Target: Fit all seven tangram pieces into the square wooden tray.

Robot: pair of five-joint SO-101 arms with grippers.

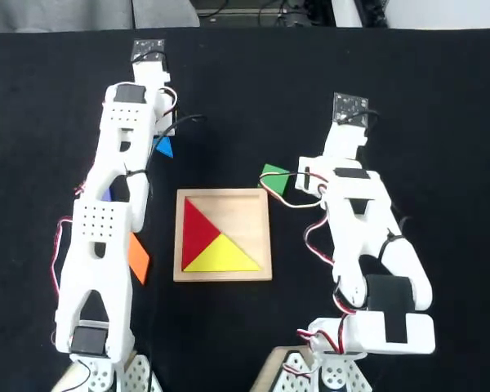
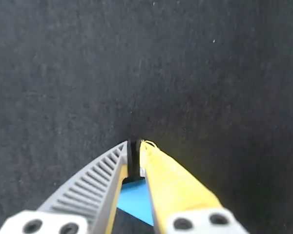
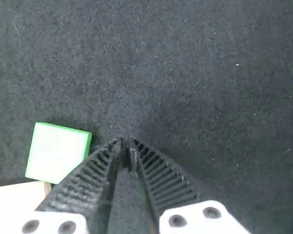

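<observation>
Black cloth table (image 1: 441, 122): both arms stretched past the tray, blue triangle gripped in the left.
Square wooden tray (image 1: 247, 209) holds only the red triangle (image 1: 196, 229) and yellow triangle (image 1: 222, 256). Green square (image 1: 273, 177), blue triangle (image 1: 163, 148) and orange parallelogram (image 1: 138, 258) lie outside it, probably staged within arm reach. Left gripper (image 2: 135, 146) is closed on the blue triangle and right gripper (image 3: 125, 146) is pinched closed and empty; the wrist views settle that, the high view can't. High view adds a purple piece (image 1: 106, 194) peeking from under the left arm.
</observation>
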